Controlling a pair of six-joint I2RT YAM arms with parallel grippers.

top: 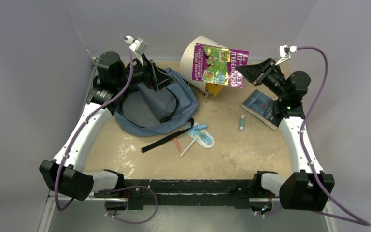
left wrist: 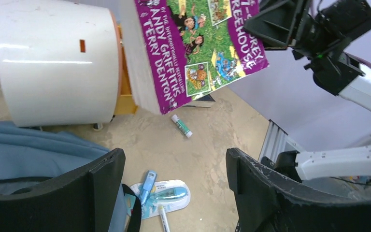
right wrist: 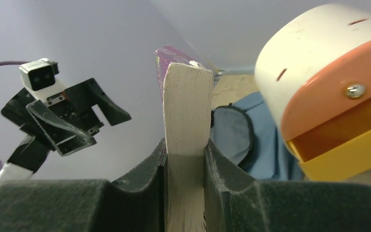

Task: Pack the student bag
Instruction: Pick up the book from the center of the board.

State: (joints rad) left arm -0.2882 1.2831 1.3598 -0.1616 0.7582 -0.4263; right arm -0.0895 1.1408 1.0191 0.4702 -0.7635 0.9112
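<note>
The slate-blue student bag (top: 149, 104) lies slumped at the back left of the table, one black strap (top: 166, 140) trailing toward the middle. My left gripper (top: 157, 79) hangs over the bag's far side, open, with nothing between its fingers (left wrist: 101, 179); the bag's fabric (left wrist: 24, 150) shows below its left finger. My right gripper (top: 249, 72) is shut on a thick purple and green paperback book (top: 221, 65), held in the air in front of the cabinet. In the right wrist view the book's page edge (right wrist: 186, 111) stands clamped between both pads, with the bag (right wrist: 251, 140) beyond it.
A cream cylindrical cabinet (top: 198, 58) with an orange drawer stands at the back. On the table lie a dark blue book (top: 262, 107), a green-capped glue stick (top: 241, 123), a correction tape pack (top: 202, 135), a white pen (top: 187, 148) and a red pencil (top: 176, 141).
</note>
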